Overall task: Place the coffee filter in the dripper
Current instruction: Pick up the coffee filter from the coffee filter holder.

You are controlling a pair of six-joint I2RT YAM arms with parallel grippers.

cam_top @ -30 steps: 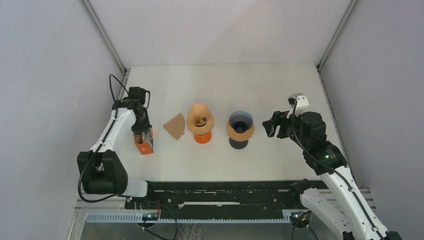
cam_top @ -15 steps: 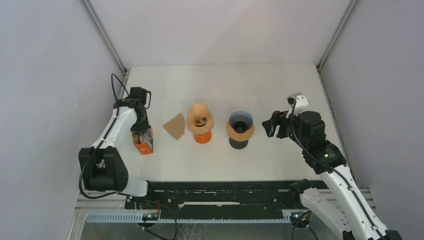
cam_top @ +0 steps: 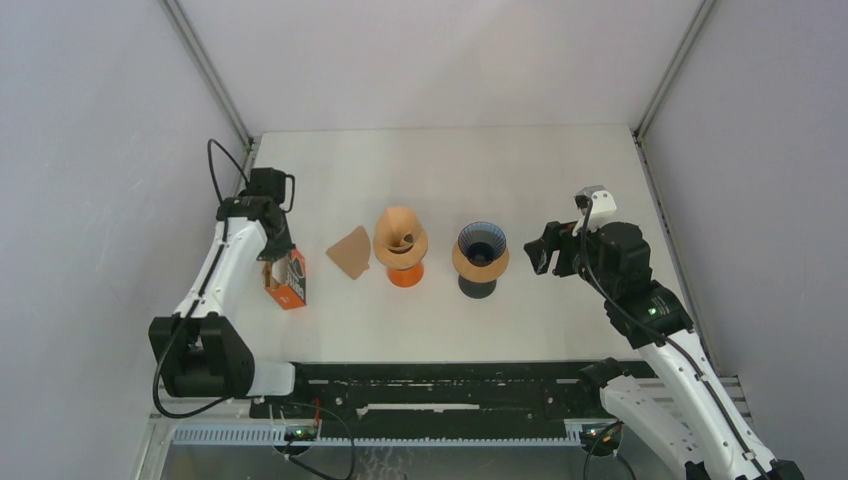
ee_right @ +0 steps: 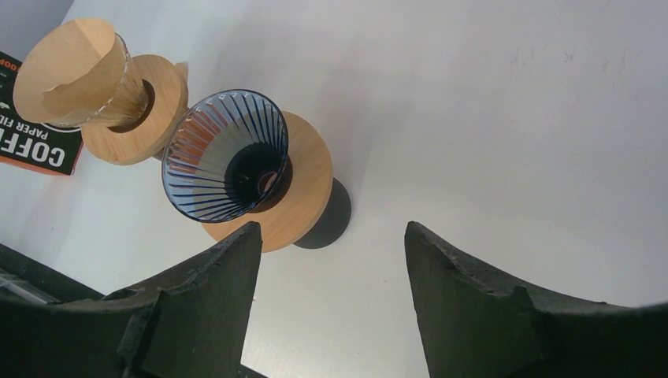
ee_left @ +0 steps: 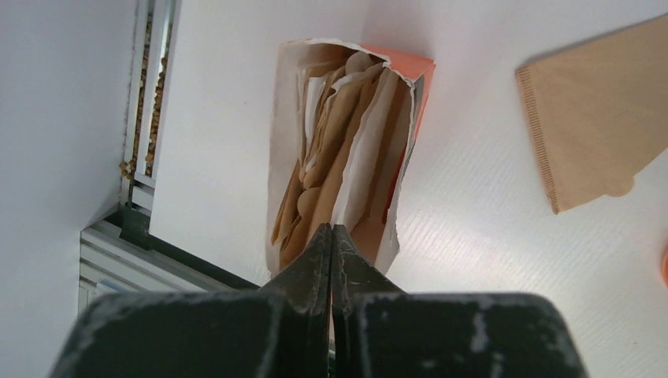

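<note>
Top external view shows me one loose coffee filter [cam_top: 350, 253] lying flat on the table [cam_top: 560, 160], between the torn-open filter box [cam_top: 288, 280] and the orange dripper [cam_top: 400, 240], which holds a filter of its own. The blue dripper [cam_top: 481, 245] stands just right of that one. My left gripper [ee_left: 331, 244] hangs over the box's open mouth, fingertips pressed together. My right gripper [ee_right: 331, 260] is spread wide, facing the blue dripper from close by.
</note>
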